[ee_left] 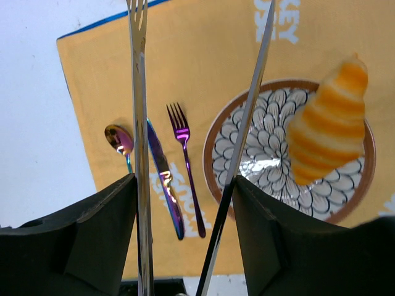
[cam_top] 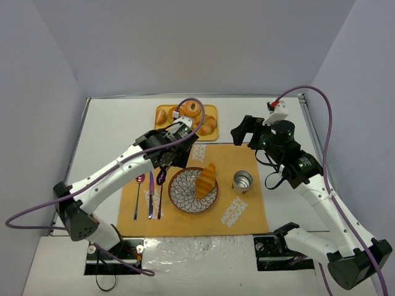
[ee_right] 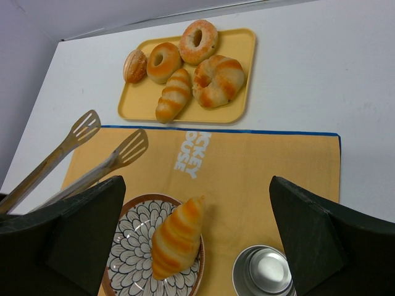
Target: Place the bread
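One striped golden croissant roll [cam_top: 207, 180] lies on the patterned plate [cam_top: 179, 198] on the orange mat; it also shows in the left wrist view [ee_left: 327, 126] and the right wrist view [ee_right: 176, 237]. A second roll [ee_right: 173, 94] lies on the yellow tray [ee_right: 244, 43]. My left gripper [cam_top: 168, 159] [ee_left: 184, 180] is shut on the handles of metal tongs [ee_left: 141, 123]. The tongs' tips [ee_right: 111, 160] are spread and empty, beyond the plate, toward the tray. My right gripper [cam_top: 244, 131] [ee_right: 197, 185] is open and empty, above the mat's far right side.
The tray [cam_top: 212, 111] also holds two ring bagels [ee_right: 199, 40] and a knotted bun [ee_right: 219, 79]. A metal cup [cam_top: 242, 182] stands right of the plate. A spoon, knife and fork [cam_top: 150, 194] lie left of it.
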`<action>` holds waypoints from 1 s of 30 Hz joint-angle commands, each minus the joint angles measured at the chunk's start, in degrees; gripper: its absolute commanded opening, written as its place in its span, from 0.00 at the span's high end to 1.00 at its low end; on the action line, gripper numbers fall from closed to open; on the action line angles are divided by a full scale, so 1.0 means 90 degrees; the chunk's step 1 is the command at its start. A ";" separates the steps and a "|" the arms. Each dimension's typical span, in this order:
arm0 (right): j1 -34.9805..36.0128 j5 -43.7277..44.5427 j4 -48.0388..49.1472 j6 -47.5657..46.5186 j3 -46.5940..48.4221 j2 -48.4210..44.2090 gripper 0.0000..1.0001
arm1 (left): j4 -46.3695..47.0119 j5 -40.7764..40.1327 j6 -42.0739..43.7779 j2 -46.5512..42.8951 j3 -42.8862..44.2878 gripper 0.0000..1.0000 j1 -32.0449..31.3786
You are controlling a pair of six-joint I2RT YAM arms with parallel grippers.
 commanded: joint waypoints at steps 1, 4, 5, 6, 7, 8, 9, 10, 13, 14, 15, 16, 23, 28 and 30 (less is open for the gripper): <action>0.0045 0.0103 0.0340 -0.0125 0.0326 0.0022 0.00 | 0.0595 -0.0082 0.0501 0.0533 0.0803 0.44 0.0489; 0.0035 0.0103 0.0340 -0.0125 0.0326 0.0014 0.00 | 0.0700 0.0037 0.0653 0.0969 0.1175 0.44 0.0761; 0.0035 0.0103 0.0340 -0.0125 0.0322 0.0016 0.00 | 0.0709 0.0086 0.0688 0.1142 0.1303 0.44 0.0843; 0.0035 0.0103 0.0340 -0.0125 0.0316 0.0022 0.00 | 0.0709 0.0137 0.0716 0.1331 0.1421 0.44 0.0916; 0.0040 0.0099 0.0340 -0.0125 0.0308 0.0018 0.00 | 0.0714 0.0179 0.0741 0.1458 0.1543 0.44 0.0992; 0.0044 0.0095 0.0340 -0.0125 0.0300 0.0014 0.00 | 0.0718 0.0221 0.0767 0.1585 0.1666 0.44 0.1068; 0.0045 0.0093 0.0340 -0.0125 0.0297 0.0012 0.00 | 0.0733 0.0235 0.0788 0.1626 0.1752 0.44 0.1093; 0.0041 0.0097 0.0336 -0.0121 0.0289 0.0004 0.00 | 0.0751 0.0303 0.0806 0.1731 0.1869 0.44 0.1157; 0.0042 0.0122 0.0327 -0.0105 0.0271 -0.0023 0.00 | 0.0765 0.0526 0.0879 0.2166 0.2209 0.44 0.1365; 0.0036 0.0123 0.0321 -0.0105 0.0259 -0.0036 0.00 | 0.0741 0.0564 0.0891 0.2273 0.2322 0.44 0.1385; 0.0044 0.0123 0.0320 -0.0096 0.0267 -0.0037 0.00 | 0.0739 0.0594 0.0910 0.2360 0.2392 0.45 0.1404; 0.0036 0.0123 0.0320 -0.0087 0.0276 -0.0045 0.00 | 0.0739 0.0649 0.0929 0.2430 0.2451 0.45 0.1441; 0.0036 0.0123 0.0291 -0.0076 0.0267 -0.0086 0.00 | 0.0749 0.0900 0.0941 0.2995 0.2731 0.50 0.1572; 0.0038 0.0123 0.0253 -0.0084 0.0258 -0.0117 0.00 | 0.0785 0.1015 0.0954 0.3233 0.2798 0.52 0.1604; 0.0045 0.0123 0.0231 -0.0105 0.0258 -0.0126 0.00 | 0.0779 0.1038 0.0961 0.3299 0.2819 0.53 0.1611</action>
